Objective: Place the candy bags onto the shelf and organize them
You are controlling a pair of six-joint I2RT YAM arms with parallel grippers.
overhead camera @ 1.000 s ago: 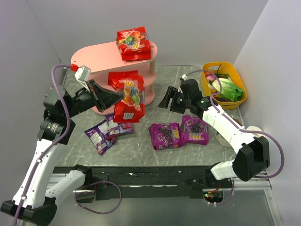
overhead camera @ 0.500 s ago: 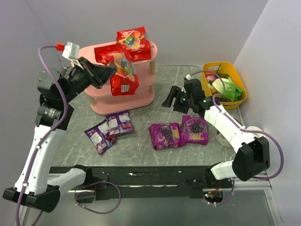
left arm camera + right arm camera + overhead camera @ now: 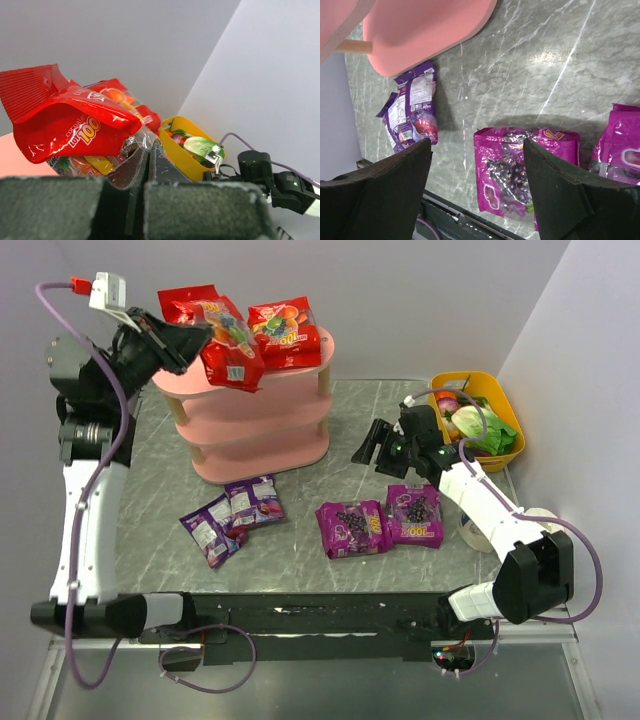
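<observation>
- Red glossy plastic took up the left middle of the left wrist view: the red candy bag [image 3: 75,125] was clamped between the left fingers [image 3: 131,172], bulging up and to the left of their tips.
- A second earlier this bag hung low in front of the middle tier. It had since been lifted to the top of the pink shelf [image 3: 250,405].
- In the top view the bag hung just past the left fingertips, over the top tier's left part. It met or overlapped the second red bag [image 3: 285,332] lying there; whether it touched the tier could not be told.
- Judged from this, placing was close, with the bag still to be set down and released.
- The right fingers [image 3: 390,195] were spread wide apart, holding nothing, and had hardly shifted.
- The right wrist view showed what lay below those fingers on the table [image 3: 530,60]: the magenta bags [image 3: 520,165] between and to the right, and the blue-violet bags [image 3: 412,110] above the left one.
- Only the left wrist view showed the pinch closely, with the yellow tub [image 3: 175,150] beyond the fingertips.
</observation>
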